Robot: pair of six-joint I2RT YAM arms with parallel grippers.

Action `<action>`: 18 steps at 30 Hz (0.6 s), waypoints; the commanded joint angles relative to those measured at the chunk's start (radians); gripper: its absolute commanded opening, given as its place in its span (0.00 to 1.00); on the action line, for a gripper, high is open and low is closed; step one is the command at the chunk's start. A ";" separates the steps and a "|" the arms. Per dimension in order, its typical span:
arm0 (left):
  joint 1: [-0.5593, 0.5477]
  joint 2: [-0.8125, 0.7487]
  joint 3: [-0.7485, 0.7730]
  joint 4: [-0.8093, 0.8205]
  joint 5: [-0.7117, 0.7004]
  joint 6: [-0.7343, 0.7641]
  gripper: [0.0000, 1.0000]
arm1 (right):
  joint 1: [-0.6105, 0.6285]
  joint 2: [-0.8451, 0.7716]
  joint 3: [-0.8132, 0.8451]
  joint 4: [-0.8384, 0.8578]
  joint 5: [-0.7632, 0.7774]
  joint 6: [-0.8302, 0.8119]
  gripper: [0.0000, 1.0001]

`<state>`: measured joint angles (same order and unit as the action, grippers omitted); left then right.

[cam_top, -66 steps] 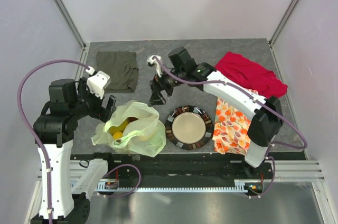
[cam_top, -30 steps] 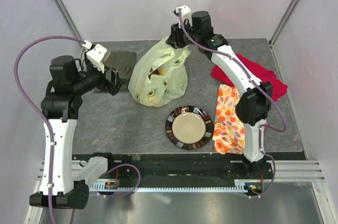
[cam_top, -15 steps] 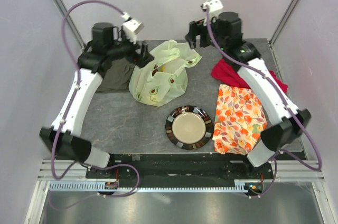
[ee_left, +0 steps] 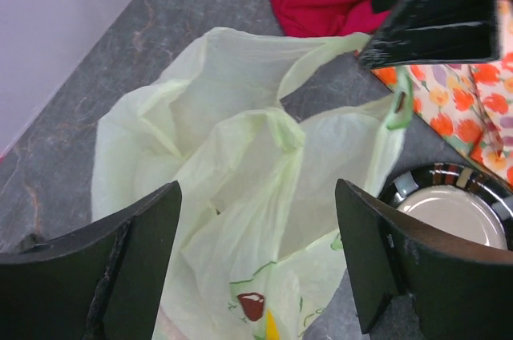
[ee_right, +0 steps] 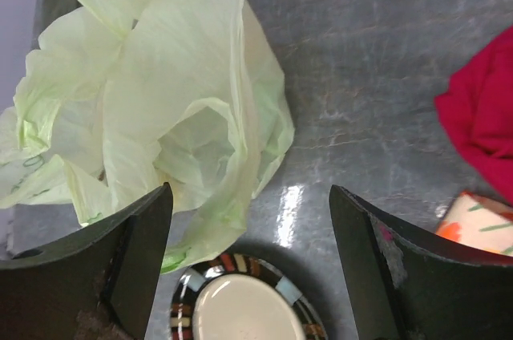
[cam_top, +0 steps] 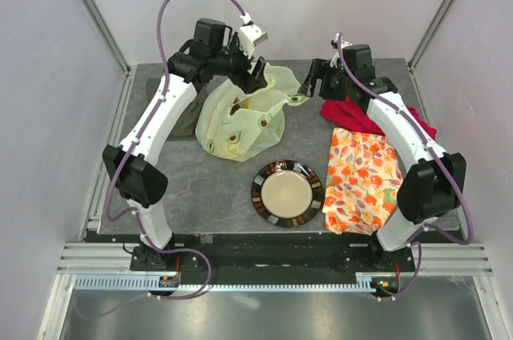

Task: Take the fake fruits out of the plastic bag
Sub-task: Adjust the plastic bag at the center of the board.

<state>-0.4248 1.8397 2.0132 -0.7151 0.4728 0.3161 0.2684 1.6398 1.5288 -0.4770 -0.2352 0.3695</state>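
Up at the far edge, my left gripper [cam_top: 258,75] and right gripper [cam_top: 314,81] hang with fingers spread wide, gripping nothing, either side of the handles of one thin, crinkly pale yellow-green plastic bag [cam_top: 240,123]. It sits in the far half of the grey tabletop [cam_top: 184,188], left of centre. One yellow fake fruit [cam_top: 255,103] shows at its mouth; the rest I cannot count. One round stripe-rimmed plate [cam_top: 260,193] lies toward the near edge. Two cloths, a red cloth [cam_top: 341,111] and an orange-flowered cloth [cam_top: 361,184], line the right edge. Bare surface spreads toward the near-left corner.
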 commanded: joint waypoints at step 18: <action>-0.063 0.168 0.140 -0.103 -0.169 0.074 0.25 | -0.037 0.074 -0.010 0.152 -0.414 0.212 0.42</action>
<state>-0.4847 1.9900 2.0693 -0.8104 0.3420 0.3698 0.2382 1.6741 1.5093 -0.3904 -0.5823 0.5610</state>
